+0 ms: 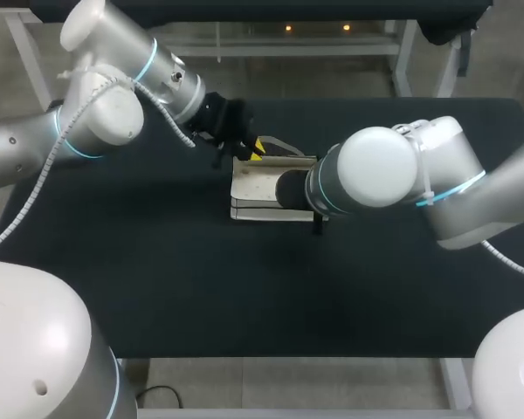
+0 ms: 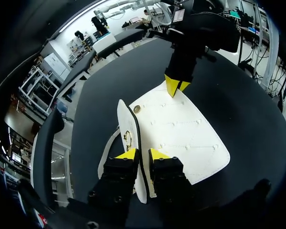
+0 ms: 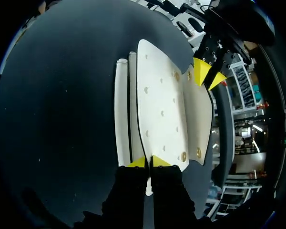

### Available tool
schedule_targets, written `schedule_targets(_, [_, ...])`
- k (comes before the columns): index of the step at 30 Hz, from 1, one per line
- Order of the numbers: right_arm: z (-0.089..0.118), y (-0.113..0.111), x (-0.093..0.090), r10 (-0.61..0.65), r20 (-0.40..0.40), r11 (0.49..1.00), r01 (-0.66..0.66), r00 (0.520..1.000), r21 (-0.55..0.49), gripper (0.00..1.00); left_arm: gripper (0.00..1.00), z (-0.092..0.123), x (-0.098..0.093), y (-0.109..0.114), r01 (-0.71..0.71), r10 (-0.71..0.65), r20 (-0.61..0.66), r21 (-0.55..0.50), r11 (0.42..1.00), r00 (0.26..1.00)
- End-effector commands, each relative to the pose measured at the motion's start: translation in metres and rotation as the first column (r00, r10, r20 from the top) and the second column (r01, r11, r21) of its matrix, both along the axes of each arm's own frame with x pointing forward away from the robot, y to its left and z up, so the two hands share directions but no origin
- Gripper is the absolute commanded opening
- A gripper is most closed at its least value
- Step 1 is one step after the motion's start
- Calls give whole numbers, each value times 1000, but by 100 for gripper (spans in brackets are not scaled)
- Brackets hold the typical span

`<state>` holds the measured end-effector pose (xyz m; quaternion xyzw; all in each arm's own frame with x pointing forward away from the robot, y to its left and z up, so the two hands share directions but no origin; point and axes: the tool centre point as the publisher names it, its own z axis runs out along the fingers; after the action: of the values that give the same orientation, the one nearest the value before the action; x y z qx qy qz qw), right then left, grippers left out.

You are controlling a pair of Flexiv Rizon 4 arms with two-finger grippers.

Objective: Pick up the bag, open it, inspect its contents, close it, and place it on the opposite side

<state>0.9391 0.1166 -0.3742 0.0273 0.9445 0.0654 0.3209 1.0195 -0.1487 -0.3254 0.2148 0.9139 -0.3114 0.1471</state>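
Our left arm (image 1: 96, 105) enters from the left side of the head view and extends over the far part of the black table (image 1: 157, 288). The left gripper (image 2: 142, 155) sits at the far-left corner of the bag (image 1: 258, 188). In the left wrist view its two yellow tips stand close together, one on each face of the bag's flap (image 2: 125, 119). We read this as the tips opening around the flap's edge. The flap is raised on edge from the body of the bag and carries a small gold snap (image 2: 137, 109).

The bag is white and lies flat near the middle of the table, with its quilted panel (image 2: 181, 133) facing up. It sits between the two grippers.

The right gripper (image 3: 148, 162) is at the opposite, right-hand edge of the bag. In the right wrist view its tips are nearly closed, with a thin white edge of the bag caught between them. In the head view our right arm (image 1: 393, 166) comes in from the right, and its wrist covers that gripper and part of the bag.
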Motion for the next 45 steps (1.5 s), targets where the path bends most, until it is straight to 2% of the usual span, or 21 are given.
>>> schedule_targets(1, [-2, -2, -1, 2, 4, 1000, -2, 1000, 5, 0, 47, -7, -8, -2, -36, 37, 47, -25, 999, 998])
schedule_targets(5, [-2, -2, -1, 2, 4, 1000, -2, 1000, 5, 0, 53, -14, -5, -7, -46, 46, 54, -11, 999, 997])
schedule_targets(16, [-2, -2, -1, 2, 4, 1000, -2, 1000, 5, 0, 46, -21, 23, -16, -141, 141, 12, -18, 990, 990])
schedule_targets(24, [-2, -2, -1, 2, 4, 1000, -2, 1000, 5, 0, 47, -25, 39, -17, -195, 194, -36, -27, 980, 980])
schedule_targets(29, [-2, -2, -1, 2, 4, 1000, -2, 1000, 5, 0, 45, -28, 43, -17, -212, 211, -47, -17, 977, 976])
schedule_targets(34, [-2, -2, -1, 2, 4, 1000, -2, 1000, 5, 0, 39, -30, 44, -16, -223, 222, -54, -12, 975, 974])
schedule_targets(37, [-2, -2, -1, 2, 4, 1000, -2, 1000, 5, 0, 47, -29, 42, -13, -226, 224, -56, -17, 974, 973])
schedule_targets(39, [-2, -2, -1, 2, 4, 1000, -2, 1000, 5, 0, 49, -26, 40, -11, -229, 227, -50, -28, 973, 972])
schedule_targets(40, [-2, -2, -1, 2, 4, 1000, -2, 1000, 5, 0, 53, -24, 38, -10, -230, 229, -41, -34, 973, 973])
schedule_targets(43, [-2, -2, -1, 2, 4, 1000, -2, 1000, 5, 0, 75, -21, 35, -9, -236, 236, -18, -36, 971, 972])
schedule_targets(45, [-2, -2, -1, 2, 4, 1000, -2, 1000, 5, 0, 76, -21, 35, -10, -240, 240, -13, -34, 970, 971])
